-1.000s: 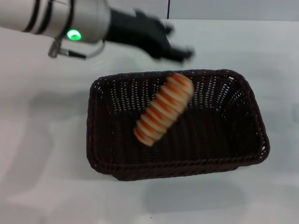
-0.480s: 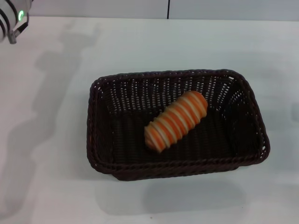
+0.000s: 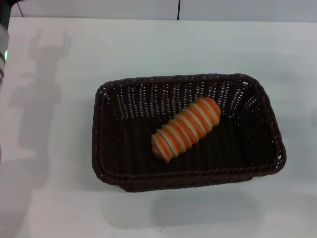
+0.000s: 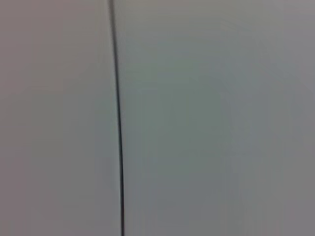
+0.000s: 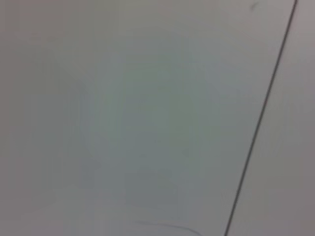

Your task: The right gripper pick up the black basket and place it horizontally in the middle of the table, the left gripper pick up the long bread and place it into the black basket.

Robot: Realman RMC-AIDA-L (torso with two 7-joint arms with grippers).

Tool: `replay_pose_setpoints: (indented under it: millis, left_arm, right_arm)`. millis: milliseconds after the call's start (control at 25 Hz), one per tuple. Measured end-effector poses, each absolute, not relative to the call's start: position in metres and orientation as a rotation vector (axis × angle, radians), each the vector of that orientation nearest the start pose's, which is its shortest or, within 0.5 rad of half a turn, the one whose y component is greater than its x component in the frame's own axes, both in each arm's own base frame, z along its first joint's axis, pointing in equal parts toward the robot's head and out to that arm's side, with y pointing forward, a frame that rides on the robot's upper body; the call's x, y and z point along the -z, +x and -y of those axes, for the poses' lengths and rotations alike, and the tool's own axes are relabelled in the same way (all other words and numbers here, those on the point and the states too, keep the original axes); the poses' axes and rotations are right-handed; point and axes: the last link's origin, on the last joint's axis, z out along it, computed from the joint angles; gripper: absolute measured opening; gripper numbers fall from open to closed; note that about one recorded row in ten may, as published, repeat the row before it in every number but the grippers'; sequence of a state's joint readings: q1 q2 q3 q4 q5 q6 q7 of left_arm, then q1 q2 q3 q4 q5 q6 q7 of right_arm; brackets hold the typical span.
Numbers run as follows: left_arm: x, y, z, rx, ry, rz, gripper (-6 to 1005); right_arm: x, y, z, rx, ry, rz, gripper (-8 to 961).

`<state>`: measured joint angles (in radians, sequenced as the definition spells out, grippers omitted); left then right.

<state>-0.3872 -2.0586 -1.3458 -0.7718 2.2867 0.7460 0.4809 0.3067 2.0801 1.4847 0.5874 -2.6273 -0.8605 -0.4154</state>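
Head view showed the long bread (image 3: 186, 128) lying diagonally inside the black basket (image 3: 106, 168) mid-table (image 3: 59, 198); the left arm had withdrawn, claw unseen, so both placements looked done

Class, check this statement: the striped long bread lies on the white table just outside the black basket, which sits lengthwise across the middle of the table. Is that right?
Not quite. The head view shows the long bread lying inside the black basket, on its floor at a slant, not outside it. The rest holds: the basket sits lengthwise across the middle of the white table.
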Motion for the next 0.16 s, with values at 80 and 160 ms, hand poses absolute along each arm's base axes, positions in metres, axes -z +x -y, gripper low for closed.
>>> replay_pose_setpoints:
  millis: [80,160]
  left_arm:
    - [-0.047,-0.286,-0.395,0.794,-1.367,0.536,770]
    - [-0.049,-0.296,-0.394,0.869,-1.370,0.596,770]
  right_arm:
    - [-0.048,0.321,-0.362,-0.365,-1.360,-0.310,383]
    - [-0.050,0.323,-0.360,-0.377,-1.338,-0.326,383]
